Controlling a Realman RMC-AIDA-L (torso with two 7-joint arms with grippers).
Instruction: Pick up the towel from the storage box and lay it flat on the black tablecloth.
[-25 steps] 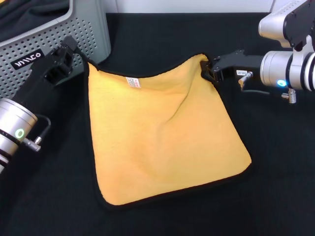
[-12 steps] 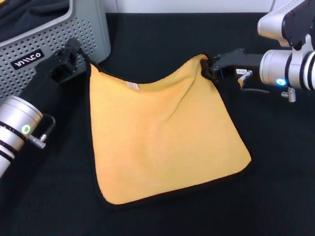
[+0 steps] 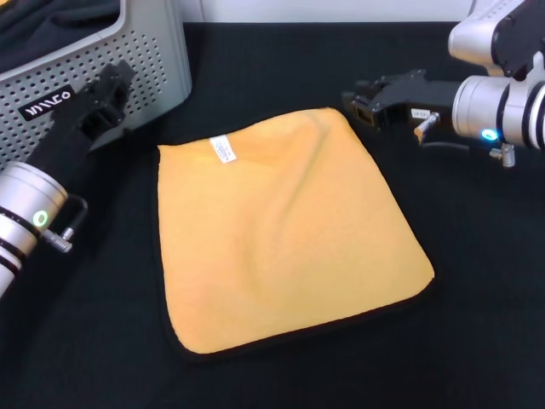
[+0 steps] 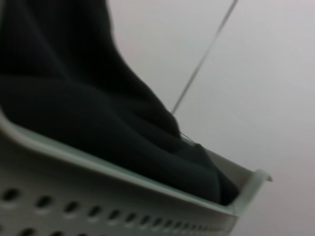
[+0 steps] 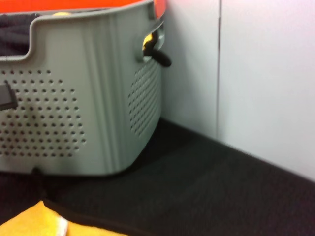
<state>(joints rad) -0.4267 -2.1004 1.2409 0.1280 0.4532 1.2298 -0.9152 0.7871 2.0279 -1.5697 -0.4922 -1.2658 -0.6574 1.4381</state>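
- One black tablecloth (image 3: 281, 60) covers pretty much the whole desk, everything sits on it.
- One storage box (image 3: 128, 51), grey with rows of little holes and a black label, far left corner. There's a dark cloth (image 4: 98, 128) bunched up inside; it shows best in the left wrist view.
- One towel (image 3: 285, 230), orange-yellow side up, lying mostly flat in the middle of the tablecloth, just a few soft wrinkles. Black edging shows along the near and side edges, and one small white tag (image 3: 222, 149) lies near the far left corner. It's out of the box and nothing's touching it.
- Two grippers, both off the towel. Left gripper (image 3: 109, 106) hangs just in front of the box, fingers barely open, holding nothing. Right gripper (image 3: 364, 102) is just past the towel's far right corner, fingers barely open too, empty.
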